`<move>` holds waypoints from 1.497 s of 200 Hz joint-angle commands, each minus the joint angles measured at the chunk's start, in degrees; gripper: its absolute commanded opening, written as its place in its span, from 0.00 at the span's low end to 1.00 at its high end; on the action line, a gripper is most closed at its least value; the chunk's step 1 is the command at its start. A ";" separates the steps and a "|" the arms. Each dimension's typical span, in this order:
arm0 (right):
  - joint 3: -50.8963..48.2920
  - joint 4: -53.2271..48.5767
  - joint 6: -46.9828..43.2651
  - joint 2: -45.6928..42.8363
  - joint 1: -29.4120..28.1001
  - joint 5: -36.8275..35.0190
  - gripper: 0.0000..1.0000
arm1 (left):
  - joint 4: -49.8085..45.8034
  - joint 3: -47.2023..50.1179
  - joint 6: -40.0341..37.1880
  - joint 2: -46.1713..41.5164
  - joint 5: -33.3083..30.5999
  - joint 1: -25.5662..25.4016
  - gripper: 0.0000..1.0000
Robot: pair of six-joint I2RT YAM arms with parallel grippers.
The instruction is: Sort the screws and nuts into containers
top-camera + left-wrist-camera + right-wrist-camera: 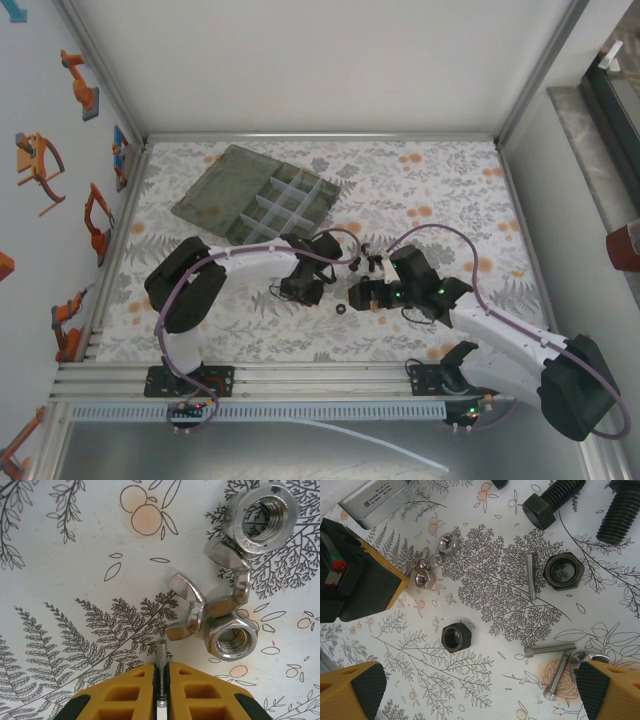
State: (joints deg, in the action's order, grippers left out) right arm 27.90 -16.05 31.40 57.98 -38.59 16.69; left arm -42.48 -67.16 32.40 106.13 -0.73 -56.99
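Left gripper (pixel 161 674) has its yellow pads pressed together on a slim silver machine screw (pixel 161 652), whose threaded end pokes out past the fingertips, just short of a cluster of wing nuts (pixel 186 612) and hex nuts (pixel 231 640) on the fern-printed cloth (pixel 75 555); whether the screw has left the cloth I cannot tell. It should be light, rigid and rather slick, the threads giving the pads some bite; gripped along its shaft (the head hidden between the pads), it could slide out endways if tipped, so a level carry looks wise. Well apart, toward the far left, lies the organiser box (pixel 290 205); right gripper (pixel 480 692) hangs spread wide over more screws (pixel 556 675) and a black hex nut (pixel 455 636).
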 commanded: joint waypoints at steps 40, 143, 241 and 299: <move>5.72 3.04 0.35 2.86 0.18 2.51 0.99 | -1.52 -2.72 -3.57 -9.63 2.24 6.59 0.02; 16.96 4.00 -2.37 13.95 3.43 6.86 0.99 | -5.48 -36.51 -15.31 9.91 4.95 22.19 0.03; 17.36 1.95 -2.87 16.33 6.39 7.37 0.99 | -5.99 -48.17 -17.40 23.96 4.60 22.46 0.05; 21.24 0.31 -3.93 21.21 7.21 8.97 0.99 | -4.33 -48.33 -19.35 23.48 5.34 22.49 0.18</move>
State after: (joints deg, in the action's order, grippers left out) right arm 45.98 -14.31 28.82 77.82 -31.62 24.12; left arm -47.11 -113.80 14.96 130.08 3.57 -34.57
